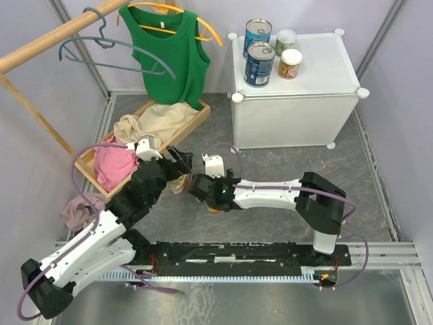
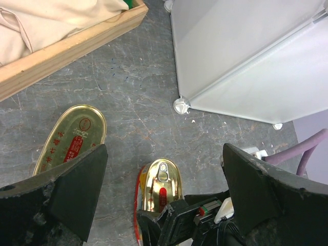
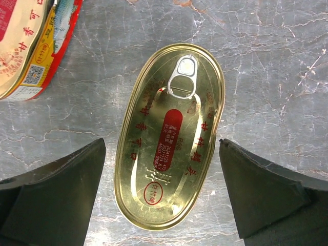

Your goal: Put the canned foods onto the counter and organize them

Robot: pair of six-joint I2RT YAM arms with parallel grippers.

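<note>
Two tall blue-labelled cans (image 1: 258,32) (image 1: 259,64), a green-labelled can (image 1: 286,40) and an orange-labelled can (image 1: 291,63) stand on the white cube counter (image 1: 325,68). Two flat oval gold tins lie on the grey floor. My right gripper (image 3: 161,141) is open and straddles one tin (image 3: 171,136), with its jaws clear of the tin's sides; the other tin (image 3: 31,46) lies at the upper left. My left gripper (image 2: 165,154) is open and empty above the floor, with the second tin (image 2: 72,136) by its left finger and the first tin (image 2: 160,184) partly under the right gripper.
A wooden tray (image 1: 145,132) of clothes lies left of the counter, and its edge shows in the left wrist view (image 2: 77,43). A green top (image 1: 166,57) hangs from a wooden rail (image 1: 54,40). A pink cloth (image 1: 81,206) lies in the tray. The counter's front corner foot (image 2: 180,105) is near.
</note>
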